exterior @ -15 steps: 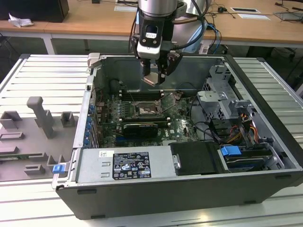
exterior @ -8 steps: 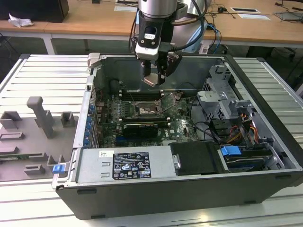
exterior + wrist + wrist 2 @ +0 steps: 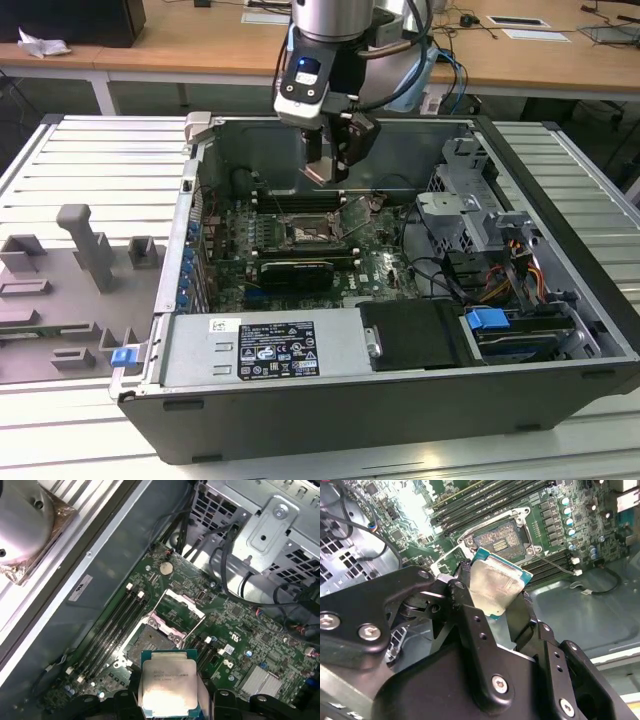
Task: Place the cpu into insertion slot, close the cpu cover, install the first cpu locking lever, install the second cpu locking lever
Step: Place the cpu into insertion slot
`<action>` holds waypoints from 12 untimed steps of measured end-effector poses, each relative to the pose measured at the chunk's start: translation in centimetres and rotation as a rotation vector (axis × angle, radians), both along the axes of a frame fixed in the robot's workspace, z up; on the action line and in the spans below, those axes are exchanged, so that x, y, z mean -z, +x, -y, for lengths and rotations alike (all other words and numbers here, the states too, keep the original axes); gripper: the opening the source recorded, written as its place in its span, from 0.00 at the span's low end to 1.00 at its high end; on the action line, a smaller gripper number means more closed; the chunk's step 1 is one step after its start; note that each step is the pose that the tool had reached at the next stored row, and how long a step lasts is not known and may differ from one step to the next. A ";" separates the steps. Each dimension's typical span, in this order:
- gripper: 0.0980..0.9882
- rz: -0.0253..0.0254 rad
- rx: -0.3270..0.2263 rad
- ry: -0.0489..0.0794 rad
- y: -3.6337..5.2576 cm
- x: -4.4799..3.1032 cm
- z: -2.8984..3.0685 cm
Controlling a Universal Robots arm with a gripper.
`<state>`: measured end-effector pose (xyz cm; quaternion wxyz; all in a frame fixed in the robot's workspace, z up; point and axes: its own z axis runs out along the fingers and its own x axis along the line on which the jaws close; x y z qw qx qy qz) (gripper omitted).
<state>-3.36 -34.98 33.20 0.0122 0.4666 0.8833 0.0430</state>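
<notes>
My gripper [image 3: 326, 172] hangs inside the open computer case, a little above the green motherboard [image 3: 385, 268]. It is shut on the cpu [image 3: 495, 586], a flat square chip with a dull silver top and a teal edge, held by two opposite sides between the black fingers [image 3: 465, 600]. In the first wrist view the cpu [image 3: 167, 685] sits in the gripper [image 3: 168, 702] just short of the insertion slot [image 3: 150, 639]. That insertion slot [image 3: 502, 537] is a bare square socket. The cpu cover [image 3: 182, 609] is swung open beside it. A thin locking lever [image 3: 555, 563] stands free.
Long black memory slots [image 3: 485, 502] run beside the socket. A long black card [image 3: 295, 272] lies on its near side. A metal drive cage [image 3: 465, 215] with cables fills the exterior view's right, a power supply [image 3: 265, 350] the front. A grey fixture tray [image 3: 70, 290] lies outside the case.
</notes>
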 end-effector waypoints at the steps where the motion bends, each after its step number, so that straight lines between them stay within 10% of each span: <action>1: 0.48 -0.0001 0.007 0.000 0.00 0.04 0.00; 12: 0.48 -0.0001 0.087 -0.001 0.00 0.58 0.00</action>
